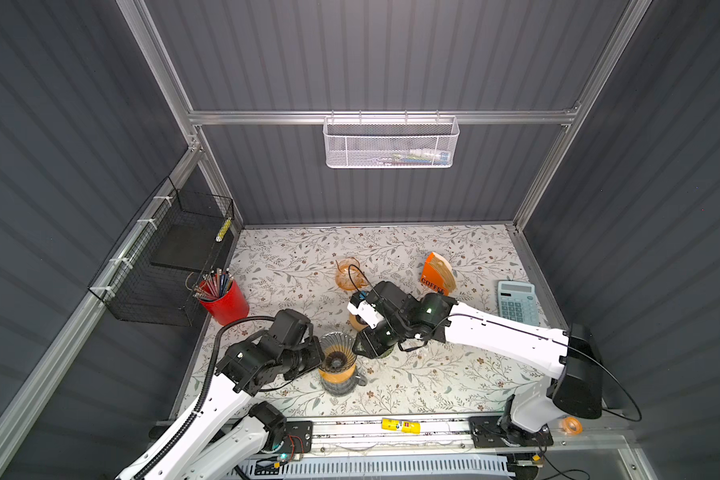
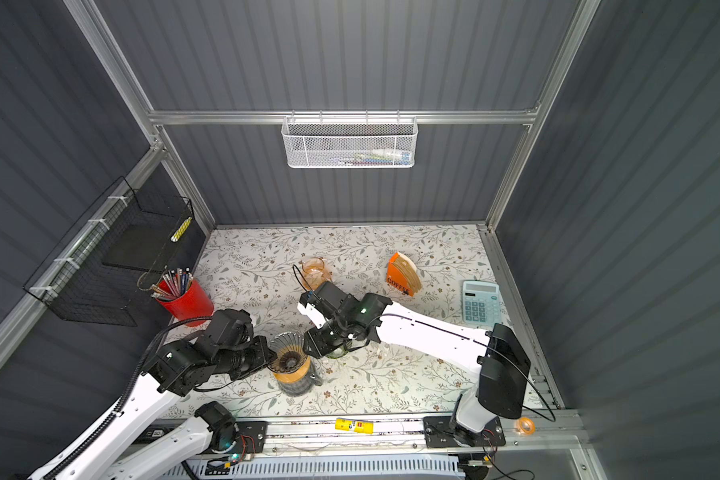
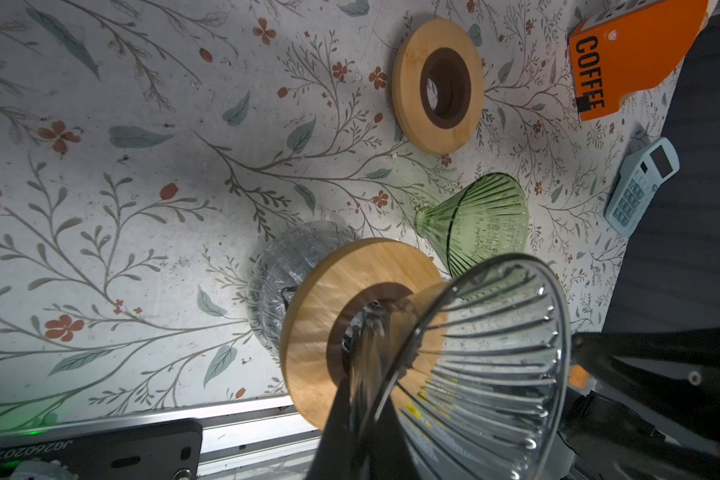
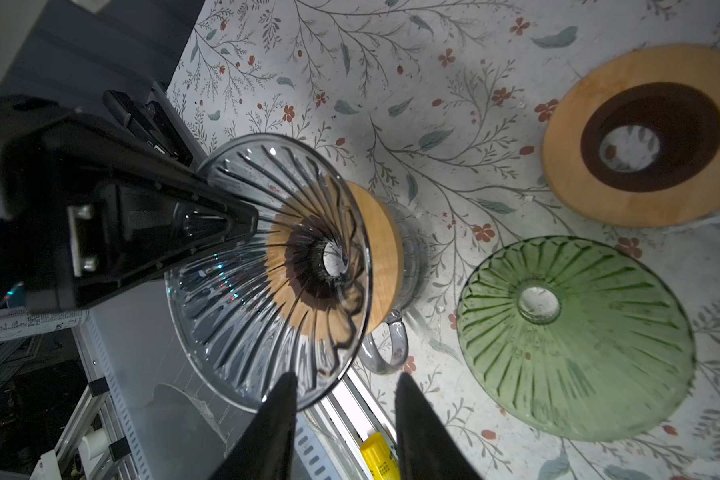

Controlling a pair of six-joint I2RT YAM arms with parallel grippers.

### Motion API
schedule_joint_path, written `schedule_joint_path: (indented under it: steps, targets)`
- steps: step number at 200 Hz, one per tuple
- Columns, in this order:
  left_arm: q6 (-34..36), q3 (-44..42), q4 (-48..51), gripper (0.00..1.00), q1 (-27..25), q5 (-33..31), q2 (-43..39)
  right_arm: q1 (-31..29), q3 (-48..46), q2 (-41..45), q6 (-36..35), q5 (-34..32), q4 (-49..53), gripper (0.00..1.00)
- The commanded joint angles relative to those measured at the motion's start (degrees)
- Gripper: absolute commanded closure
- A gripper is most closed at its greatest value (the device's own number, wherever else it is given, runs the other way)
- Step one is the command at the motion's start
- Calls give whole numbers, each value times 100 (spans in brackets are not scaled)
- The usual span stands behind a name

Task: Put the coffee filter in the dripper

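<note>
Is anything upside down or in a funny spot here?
Nothing is upside down. The green dripper sits upright, wide rim up and small hole down, beside a spare wooden ring lying flat. The left gripper pinches the rim of the clear dripper, which has no filter inside yet.

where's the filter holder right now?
In both top views the orange COFFEE filter holder stands at the back right of the table, between the amber glass vessel and the blue calculator.
</note>
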State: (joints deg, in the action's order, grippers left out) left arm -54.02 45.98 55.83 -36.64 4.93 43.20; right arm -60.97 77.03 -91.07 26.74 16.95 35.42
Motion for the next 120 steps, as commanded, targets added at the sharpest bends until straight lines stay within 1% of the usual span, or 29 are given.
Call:
schedule_joint_path:
  steps: [1, 120]
  targets:
    - [102, -111, -73, 100, 43, -25, -58, -36, 147, -34, 79, 19, -88, 62]
    - [52, -326, -28, 100, 48, 13, -191, -72, 202, -207, 176, 14, -143, 78]
